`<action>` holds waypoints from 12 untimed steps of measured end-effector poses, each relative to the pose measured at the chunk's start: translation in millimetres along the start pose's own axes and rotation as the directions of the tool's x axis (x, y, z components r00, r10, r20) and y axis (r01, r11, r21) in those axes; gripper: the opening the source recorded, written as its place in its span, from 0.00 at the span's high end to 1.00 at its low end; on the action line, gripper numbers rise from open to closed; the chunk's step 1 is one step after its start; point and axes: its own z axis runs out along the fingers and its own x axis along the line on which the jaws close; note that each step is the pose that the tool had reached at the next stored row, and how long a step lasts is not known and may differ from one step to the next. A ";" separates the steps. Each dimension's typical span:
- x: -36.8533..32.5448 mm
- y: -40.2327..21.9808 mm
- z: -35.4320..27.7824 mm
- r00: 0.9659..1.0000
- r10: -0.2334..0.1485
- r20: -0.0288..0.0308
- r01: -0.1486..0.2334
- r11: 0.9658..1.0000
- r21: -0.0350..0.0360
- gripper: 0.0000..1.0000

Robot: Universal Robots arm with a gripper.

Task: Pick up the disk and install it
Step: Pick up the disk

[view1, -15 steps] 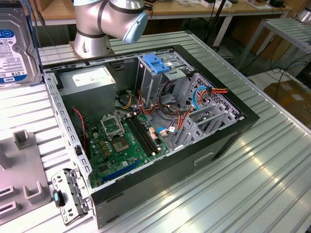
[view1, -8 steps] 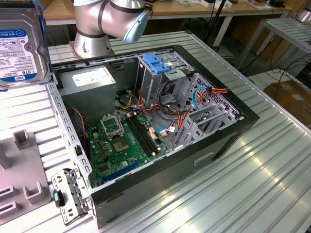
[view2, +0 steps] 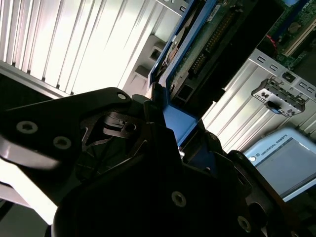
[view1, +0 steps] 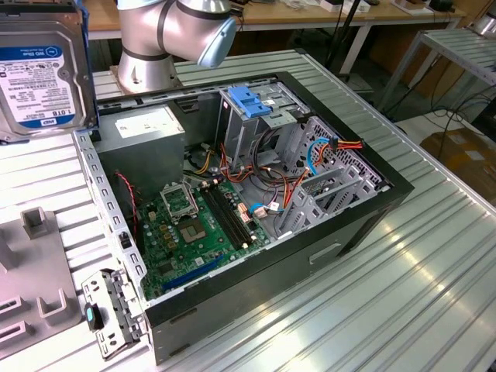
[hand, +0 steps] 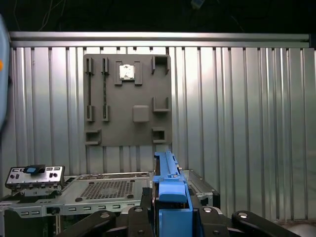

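The disk point(view1: 43, 70) hangs in the air at the exterior view's upper left, above the table and left of the open computer case point(view1: 364, 225). Its white and blue label faces the camera. In the second wrist view the disk point(view2: 207, 44) shows its green circuit board and a blue side rail point(view2: 174, 118). My gripper point(view2: 165, 126) is shut on the disk at that rail. In the first wrist view the blue rail point(hand: 170, 195) stands up between the black fingers point(hand: 143, 217) of my gripper point(hand: 170, 219).
Inside the case are a motherboard point(view1: 194, 225), a grey power supply box point(view1: 143, 128), and a metal drive cage topped by a blue bracket point(view1: 249, 101). A grey fixture plate point(view1: 31, 263) lies on the ribbed metal table point(view1: 411, 294). The arm's base point(view1: 147, 54) stands behind the case.
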 end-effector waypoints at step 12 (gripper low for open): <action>-0.6 -23.0 0.1 1.000 0.000 0.000 0.000 1.000 0.000 0.63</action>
